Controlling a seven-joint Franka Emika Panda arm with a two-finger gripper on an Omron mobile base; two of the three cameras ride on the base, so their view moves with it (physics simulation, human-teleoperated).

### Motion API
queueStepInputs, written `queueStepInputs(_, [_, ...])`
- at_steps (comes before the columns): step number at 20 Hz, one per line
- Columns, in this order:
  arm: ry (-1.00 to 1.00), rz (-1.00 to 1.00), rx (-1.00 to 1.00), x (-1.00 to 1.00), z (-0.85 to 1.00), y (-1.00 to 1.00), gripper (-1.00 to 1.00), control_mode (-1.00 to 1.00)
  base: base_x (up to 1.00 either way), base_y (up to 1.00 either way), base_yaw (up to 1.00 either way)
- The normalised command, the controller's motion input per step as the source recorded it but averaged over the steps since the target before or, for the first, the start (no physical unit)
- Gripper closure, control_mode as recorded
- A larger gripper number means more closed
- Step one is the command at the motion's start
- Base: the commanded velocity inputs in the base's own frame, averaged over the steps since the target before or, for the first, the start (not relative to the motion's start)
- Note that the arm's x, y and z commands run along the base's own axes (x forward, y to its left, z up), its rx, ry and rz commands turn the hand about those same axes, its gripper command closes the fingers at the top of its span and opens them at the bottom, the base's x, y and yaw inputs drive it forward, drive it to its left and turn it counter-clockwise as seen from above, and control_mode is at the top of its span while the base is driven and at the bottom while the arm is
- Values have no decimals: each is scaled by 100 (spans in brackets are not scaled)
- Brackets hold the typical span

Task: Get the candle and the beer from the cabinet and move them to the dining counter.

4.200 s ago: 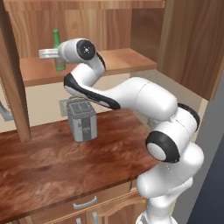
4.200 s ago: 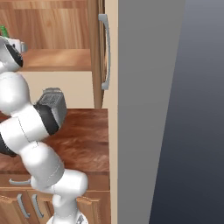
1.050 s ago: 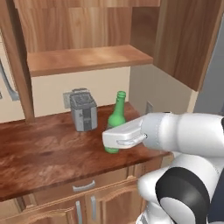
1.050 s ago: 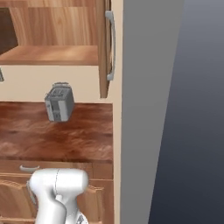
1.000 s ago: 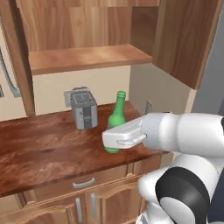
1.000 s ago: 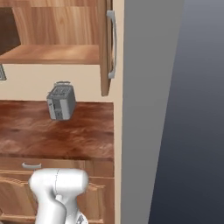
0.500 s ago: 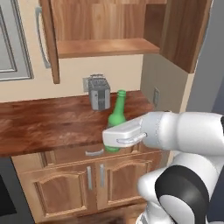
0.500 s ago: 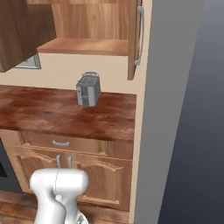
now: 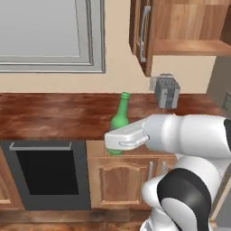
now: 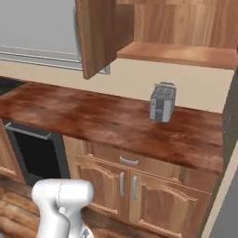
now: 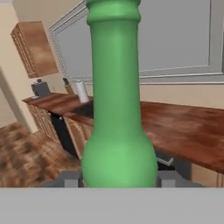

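The beer (image 9: pixel 119 122) is a slim green bottle, upright, gripped low on its body by the claw (image 9: pixel 118 140), so the claw is clamped on the bottle, not loose. From the left base view it hangs in the air in front of the counter (image 9: pixel 54 115) edge, with the neck sticking up above the white hand. In the hand view the bottle (image 11: pixel 115 109) runs right up the middle, fat part at the bottom between the two dark fingertips (image 11: pixel 70 178), narrow neck going up to the top edge.

Behind it there's a reddish-brown wood counter top with a grey toaster (image 9: pixel 167 90) sitting near the wall, off to the right of the bottle in the left base view. The right base view has the same toaster (image 10: pixel 162 102) standing on the counter, below the open cabinet (image 10: pixel 174 32). That cabinet is a brown wooden wall unit; its door (image 10: pixel 95 35) is swung open toward the camera and the shelf that I can see looks bare. Below the counter there's a dark oven front (image 9: pixel 43 178) on the left and light wood lower doors (image 9: pixel 122 182) beside it. A big grey-framed window (image 9: pixel 52 36) sits on the wall above the counter.
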Motion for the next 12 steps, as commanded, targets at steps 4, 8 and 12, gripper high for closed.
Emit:
queueStepInputs(4, [0, 0, 0, 0, 0, 0, 100, 100, 0, 100, 40])
queueStepInputs(8, [0, 0, 0, 0, 0, 0, 100, 100, 0, 98, 40])
queueStepInputs(12, [0, 0, 0, 0, 0, 0, 100, 100, 0, 99, 38])
